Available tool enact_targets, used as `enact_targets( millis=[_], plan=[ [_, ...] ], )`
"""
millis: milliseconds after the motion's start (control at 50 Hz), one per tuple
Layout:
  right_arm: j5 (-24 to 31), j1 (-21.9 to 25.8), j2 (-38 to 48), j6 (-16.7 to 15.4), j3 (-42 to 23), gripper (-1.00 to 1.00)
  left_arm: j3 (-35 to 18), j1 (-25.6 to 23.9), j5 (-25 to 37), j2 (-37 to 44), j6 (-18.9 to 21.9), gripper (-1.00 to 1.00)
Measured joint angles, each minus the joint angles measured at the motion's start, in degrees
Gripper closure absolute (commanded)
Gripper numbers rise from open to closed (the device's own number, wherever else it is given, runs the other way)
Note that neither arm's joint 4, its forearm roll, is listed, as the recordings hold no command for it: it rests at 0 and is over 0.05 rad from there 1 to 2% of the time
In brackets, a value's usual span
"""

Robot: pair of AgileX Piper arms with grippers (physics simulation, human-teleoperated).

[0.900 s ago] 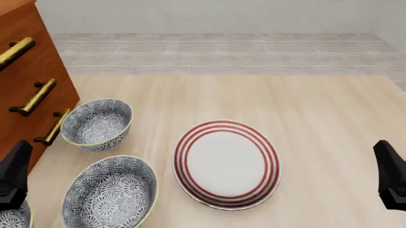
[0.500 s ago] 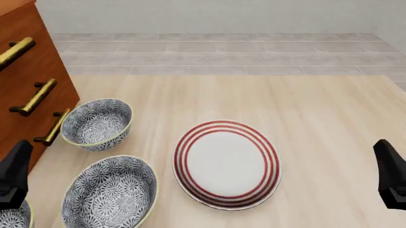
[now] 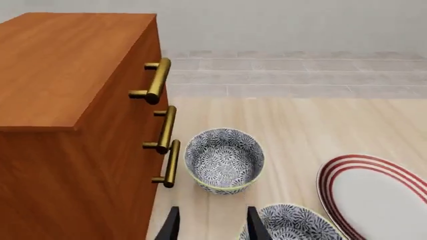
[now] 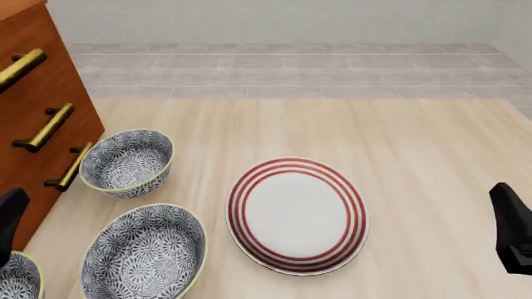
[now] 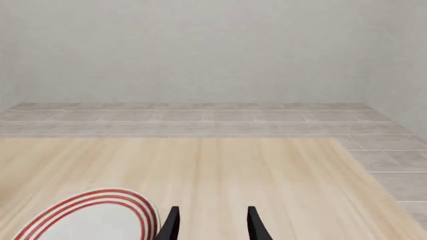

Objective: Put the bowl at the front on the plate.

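Three blue-and-white floral bowls sit in a row at the left. The bowl [image 4: 17, 280] at the front shows only partly, in the front view's bottom-left corner. The middle bowl [image 4: 143, 252] and the far bowl [image 4: 126, 162] lie beyond it. The red-ringed white plate [image 4: 298, 215] lies at the table's centre, with nothing on it. My left gripper [image 3: 212, 227] is open and empty, pointing past the far bowl [image 3: 223, 160]; its dark body [image 4: 10, 218] hangs just above the front bowl. My right gripper [image 5: 211, 225] is open and empty beside the plate's edge [image 5: 93, 215].
An orange wooden cabinet [image 4: 33, 106] with brass handles [image 3: 163, 130] stands along the left, close to the far bowl. Light wooden tabletop [image 4: 415, 156] stretches right of the plate, where the right arm [image 4: 511, 237] hangs at the edge. A tiled floor [image 4: 283, 68] lies beyond.
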Motion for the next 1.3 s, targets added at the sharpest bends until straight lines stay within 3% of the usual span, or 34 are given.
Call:
enact_targets(
  millis=[300,720,960,1300],
  plan=[
    [0.0,0.0,0.0,0.0,0.0,-1.00,-8.2,-1.6,20.8,4.9,-6.7,-1.00],
    [0.0,0.0,0.0,0.0,0.0,-1.00,-15.7,-0.7,35.4,12.2,-12.2,-1.00],
    [0.0,0.0,0.0,0.0,0.0,-1.00,-15.5,0.7,37.6,15.4,-12.8,-1.00],
    [0.0,0.0,0.0,0.0,0.0,-1.00,-11.5,2.9,32.6,20.2,-13.9,-1.00]
  ],
)
